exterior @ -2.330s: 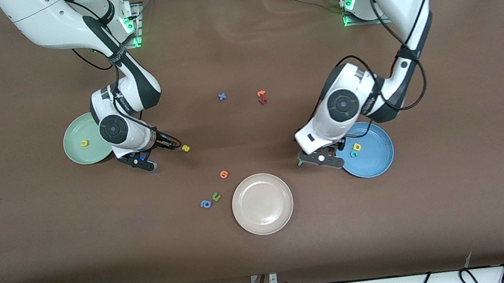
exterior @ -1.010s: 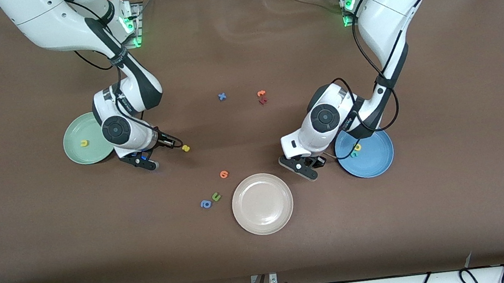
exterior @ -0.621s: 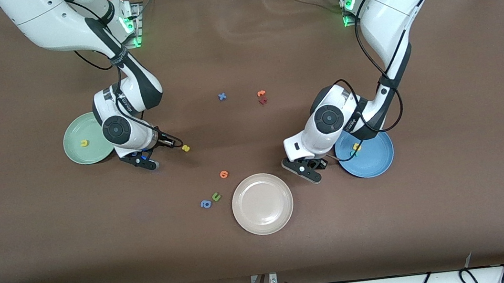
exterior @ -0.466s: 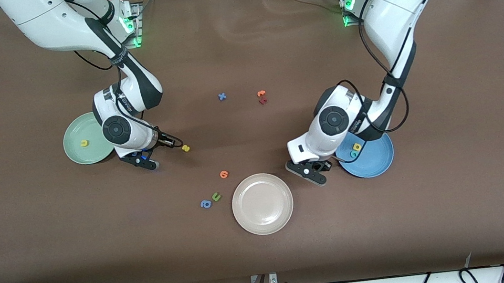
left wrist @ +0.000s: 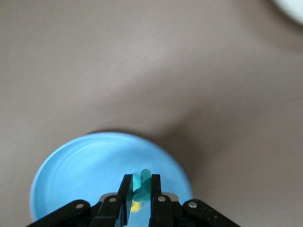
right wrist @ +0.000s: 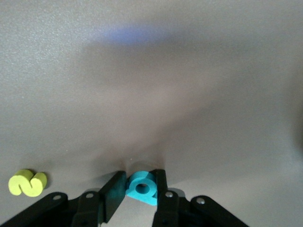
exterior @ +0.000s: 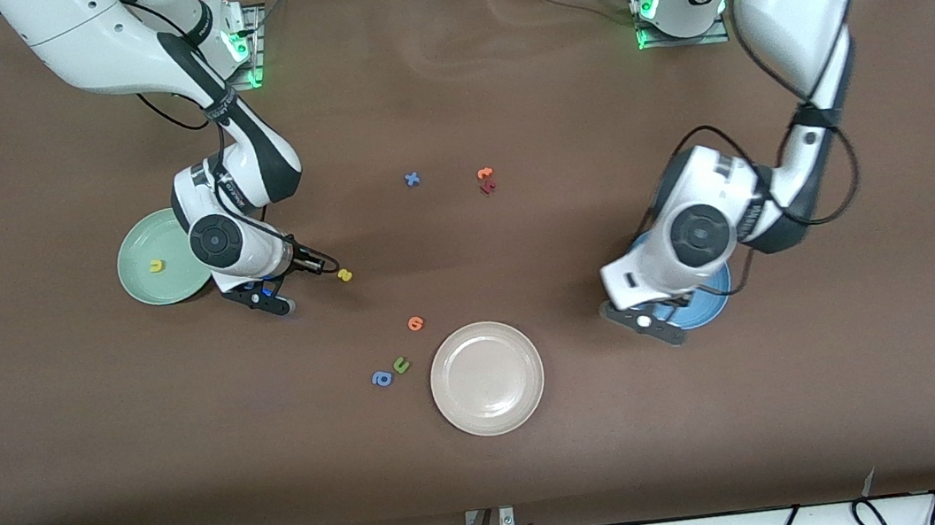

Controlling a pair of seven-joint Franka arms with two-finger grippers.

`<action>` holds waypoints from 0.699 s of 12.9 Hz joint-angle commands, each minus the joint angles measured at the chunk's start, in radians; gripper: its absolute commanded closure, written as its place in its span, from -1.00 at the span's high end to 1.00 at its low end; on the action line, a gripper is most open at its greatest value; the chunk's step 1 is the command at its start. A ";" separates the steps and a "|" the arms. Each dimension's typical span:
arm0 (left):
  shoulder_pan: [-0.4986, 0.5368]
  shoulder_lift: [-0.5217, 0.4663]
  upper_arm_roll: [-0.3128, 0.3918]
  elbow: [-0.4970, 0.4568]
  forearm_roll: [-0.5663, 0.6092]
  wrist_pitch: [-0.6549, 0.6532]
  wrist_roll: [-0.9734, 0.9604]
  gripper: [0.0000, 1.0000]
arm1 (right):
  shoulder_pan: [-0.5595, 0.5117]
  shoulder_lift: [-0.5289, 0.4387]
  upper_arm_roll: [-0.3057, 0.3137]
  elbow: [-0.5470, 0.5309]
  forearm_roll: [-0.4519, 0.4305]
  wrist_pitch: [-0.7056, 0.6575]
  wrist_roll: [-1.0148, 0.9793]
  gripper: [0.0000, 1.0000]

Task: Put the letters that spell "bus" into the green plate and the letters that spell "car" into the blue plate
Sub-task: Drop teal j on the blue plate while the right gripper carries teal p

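My left gripper (exterior: 649, 325) hangs over the blue plate (exterior: 703, 307), at the rim nearest the beige plate. In the left wrist view the left gripper (left wrist: 140, 183) is shut on a teal letter (left wrist: 146, 176) above the blue plate (left wrist: 85, 165), where a yellow letter (left wrist: 136, 206) lies. My right gripper (exterior: 265, 298) is low beside the green plate (exterior: 138, 249), which holds a yellow u (exterior: 156, 266). In the right wrist view the right gripper (right wrist: 140, 182) is shut on the teal b (right wrist: 142, 188) at the table. The yellow s (exterior: 345, 275) lies close by.
A beige plate (exterior: 487, 378) sits near the front camera. An orange letter (exterior: 415, 323), a green u (exterior: 401, 364) and a blue a (exterior: 381, 379) lie beside it. A blue x (exterior: 413, 179) and two reddish letters (exterior: 486, 180) lie mid-table.
The left arm has swung from beside the beige plate to over the blue plate, carrying the teal letter. The right arm has stayed in place.
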 commanded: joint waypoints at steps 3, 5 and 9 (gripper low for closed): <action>0.037 -0.034 -0.022 -0.034 0.019 -0.047 0.016 1.00 | -0.001 -0.108 -0.045 0.075 -0.002 -0.267 -0.097 -0.60; 0.028 -0.094 -0.033 -0.025 0.019 -0.117 0.013 1.00 | -0.001 -0.139 -0.119 0.083 -0.002 -0.335 -0.243 -0.60; 0.036 -0.266 -0.051 -0.025 -0.019 -0.277 0.002 1.00 | -0.002 -0.140 -0.295 0.034 -0.002 -0.361 -0.547 -0.60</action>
